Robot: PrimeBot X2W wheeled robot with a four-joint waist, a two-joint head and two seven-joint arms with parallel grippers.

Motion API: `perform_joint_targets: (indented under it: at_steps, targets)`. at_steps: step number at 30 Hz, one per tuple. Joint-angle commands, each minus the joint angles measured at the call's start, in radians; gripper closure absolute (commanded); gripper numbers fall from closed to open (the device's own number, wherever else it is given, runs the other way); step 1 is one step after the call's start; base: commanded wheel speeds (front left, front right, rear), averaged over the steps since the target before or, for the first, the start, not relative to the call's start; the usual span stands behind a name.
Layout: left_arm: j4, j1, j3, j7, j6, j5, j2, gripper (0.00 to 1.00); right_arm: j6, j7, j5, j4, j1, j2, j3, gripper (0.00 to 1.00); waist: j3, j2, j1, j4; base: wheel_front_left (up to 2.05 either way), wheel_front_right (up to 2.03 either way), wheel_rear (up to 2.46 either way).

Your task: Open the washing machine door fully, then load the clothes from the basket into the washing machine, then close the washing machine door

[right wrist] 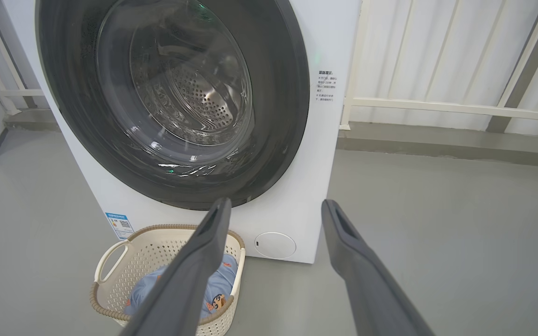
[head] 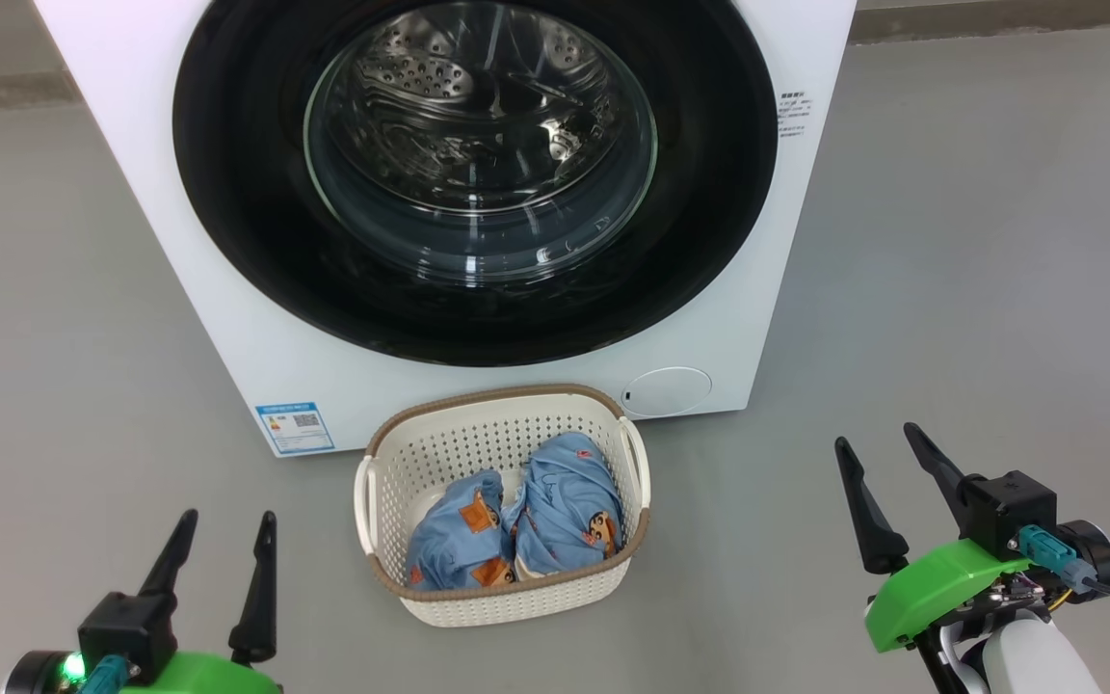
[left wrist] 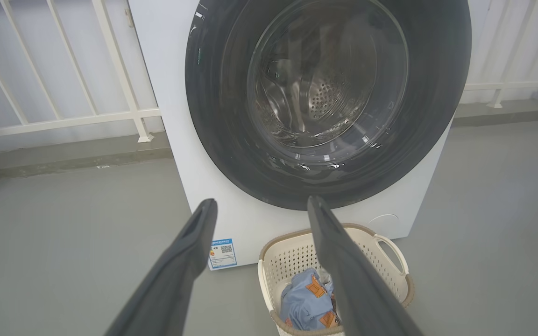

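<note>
Head view: the washing machine door [head: 227, 193], glossy black rim around bulging glass, sits shut on the white washing machine [head: 218, 357]; soft blue clothes [head: 555, 511] lie bunched in the perforated cream basket [head: 502, 410] before it, with the left gripper [head: 229, 520] and right gripper [head: 875, 436] spread and empty. Left wrist view: the stiff, slick door likely wants a pull at its rim. Right wrist view: the limp clothes should pinch at any fold

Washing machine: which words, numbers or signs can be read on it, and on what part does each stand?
Blue sticker, lower left of the washing machine front: a QR code and small print, too small to read.
Block of dark print, right of the door: blurred, not readable.
No other text visible.
</note>
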Motion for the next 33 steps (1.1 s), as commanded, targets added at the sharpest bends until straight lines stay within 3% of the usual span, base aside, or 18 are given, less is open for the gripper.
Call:
perform_joint_targets:
  at_steps: [1, 26, 33]
  targets:
    - [-0.017, -0.042, 0.038, -0.013, 0.009, 0.008, 0.019, 0.00, 0.002, -0.012, -0.008, -0.023, -0.034, 0.003, 0.016, 0.00, 0.000, 0.0000, 0.0000, 0.000, 0.00, 0.00, 0.00]
    - [-0.010, -0.050, 0.076, -0.013, 0.038, -0.003, 0.009, 0.00, 0.002, -0.011, -0.021, -0.008, -0.033, 0.024, -0.028, 0.00, -0.006, 0.0000, 0.0000, 0.002, 0.00, 0.00, 0.00]
    - [0.001, -0.058, 0.080, -0.013, 0.029, 0.000, 0.017, 0.00, 0.002, -0.011, -0.028, -0.007, -0.029, 0.026, -0.034, 0.00, -0.007, 0.0000, 0.0000, 0.004, 0.00, 0.00, 0.00]
